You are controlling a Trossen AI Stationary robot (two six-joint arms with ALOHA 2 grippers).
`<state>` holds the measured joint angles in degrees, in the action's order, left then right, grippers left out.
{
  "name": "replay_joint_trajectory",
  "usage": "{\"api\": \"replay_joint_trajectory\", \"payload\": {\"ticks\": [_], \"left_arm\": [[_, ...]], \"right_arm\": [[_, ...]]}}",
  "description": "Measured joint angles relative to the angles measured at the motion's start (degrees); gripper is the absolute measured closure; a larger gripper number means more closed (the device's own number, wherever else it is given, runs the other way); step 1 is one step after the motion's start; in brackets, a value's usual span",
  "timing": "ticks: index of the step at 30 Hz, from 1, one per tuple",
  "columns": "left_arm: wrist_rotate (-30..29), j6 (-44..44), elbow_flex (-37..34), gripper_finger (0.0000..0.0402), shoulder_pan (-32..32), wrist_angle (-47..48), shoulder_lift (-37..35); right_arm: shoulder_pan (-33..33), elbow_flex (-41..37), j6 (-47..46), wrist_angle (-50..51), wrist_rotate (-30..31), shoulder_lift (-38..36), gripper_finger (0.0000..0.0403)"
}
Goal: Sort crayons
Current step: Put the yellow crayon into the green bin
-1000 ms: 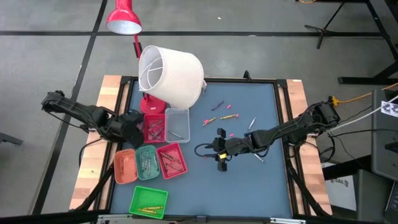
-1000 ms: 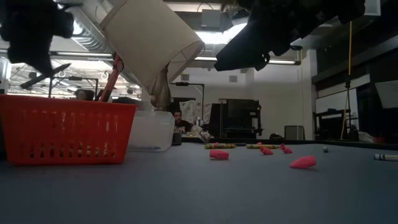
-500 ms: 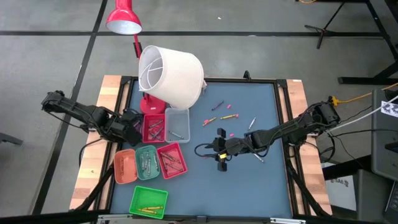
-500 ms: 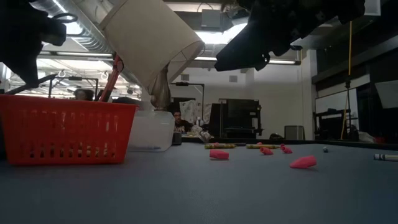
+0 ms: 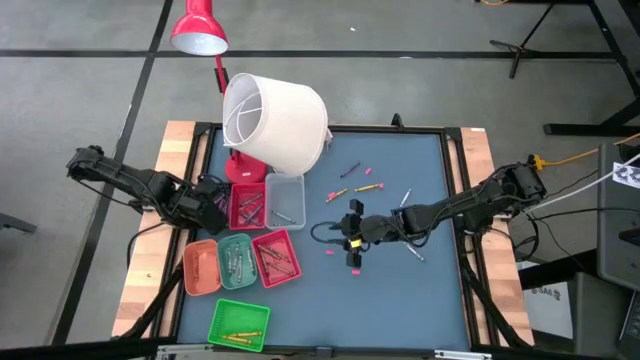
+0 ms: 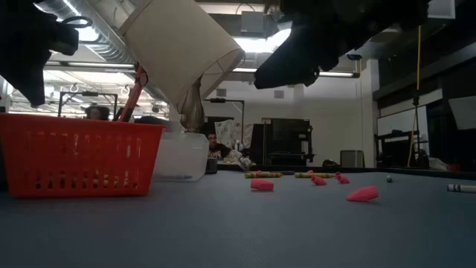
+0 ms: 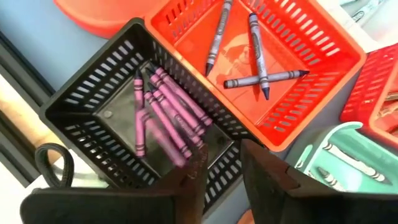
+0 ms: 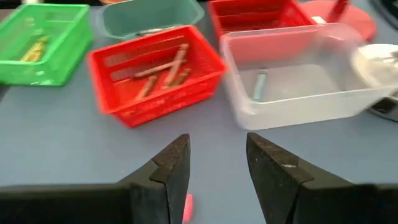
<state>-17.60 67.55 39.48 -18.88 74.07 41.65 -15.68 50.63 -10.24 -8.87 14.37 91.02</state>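
Loose crayons (image 5: 368, 187) lie on the blue mat at the far middle, with others in the trays. My left gripper (image 7: 224, 171) is open above a black basket (image 7: 93, 99) that holds purple crayons (image 7: 168, 112). It shows at the table's left in the high view (image 5: 207, 196). My right gripper (image 5: 352, 236) is open and empty above the mat's middle, a little on the near side of the loose crayons. In its wrist view (image 8: 216, 171) it faces the trays. Small pink stubs (image 5: 330, 253) lie on the mat near it.
Trays stand at the left: red (image 5: 248, 205), clear (image 5: 285, 198), orange (image 5: 201, 266), teal (image 5: 236, 260), a second red one (image 5: 276, 256) and green (image 5: 239, 324). A tilted white lampshade (image 5: 272, 120) overhangs the far left corner. The mat's near right part is bare.
My right gripper has gone a little toward the table's far edge, and a pink stub now shows on the mat beside it. My left gripper has shifted slightly toward the table's left edge.
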Motion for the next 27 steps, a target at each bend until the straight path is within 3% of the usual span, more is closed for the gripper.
{"api": "replay_joint_trajectory", "payload": {"ticks": [7, 15, 21, 27], "left_arm": [[-3.3, -0.1, 0.0, 0.0322, 0.0, -4.6, 0.0], [-8.5, -0.6, 0.0, 0.0322, 0.0, -12.8, 0.0], [-8.5, -2.2, 0.0, 0.0322, 0.0, -17.3, 0.6], [-8.5, -2.2, 0.0, 0.0322, 0.0, -20.2, 3.5]], "right_arm": [[6.1, 0.0, 0.0, 2.3, -0.7, 0.0, 0.0247], [15.7, 0.0, 0.6, 15.9, -3.4, 0.0, 0.0247], [23.2, 0.0, 7.1, 24.9, -3.5, 0.0, 0.0247], [29.4, 0.0, 12.5, 27.3, -4.5, 0.0, 0.0247]]}}
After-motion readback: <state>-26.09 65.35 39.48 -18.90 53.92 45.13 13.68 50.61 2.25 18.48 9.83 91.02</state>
